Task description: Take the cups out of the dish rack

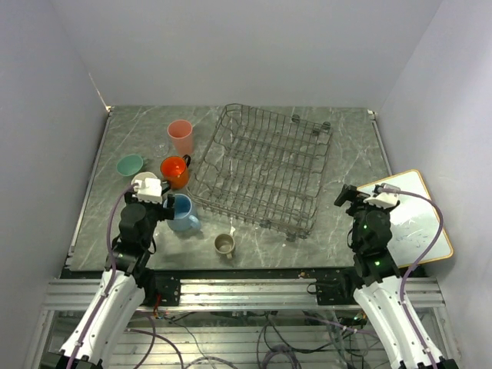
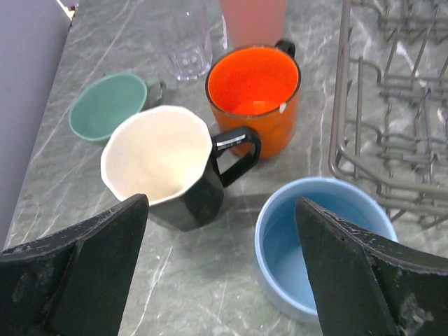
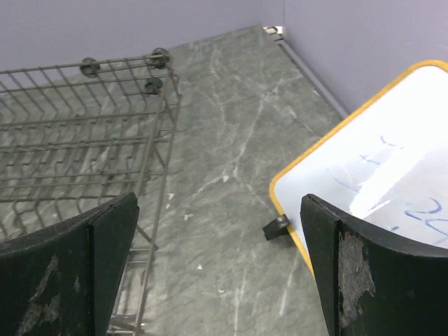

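Hovering above the black mug (image 2: 157,157) and blue mug (image 2: 308,238), the left end effector (image 2: 220,206) stands open, holding nothing. Mint cup (image 2: 105,105), orange mug (image 2: 252,84), tumbler (image 1: 181,137) and beige cup (image 1: 224,244) sit on the desk (image 1: 354,146), left of the rack (image 1: 261,165), which shows no cups. The right end effector (image 3: 220,210) is open over the desk between rack and board (image 3: 378,168). Unloading appears complete; the next move likely calls for retracting both arms

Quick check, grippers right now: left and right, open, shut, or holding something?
Left gripper: open, holding nothing.
Right gripper: open, holding nothing.
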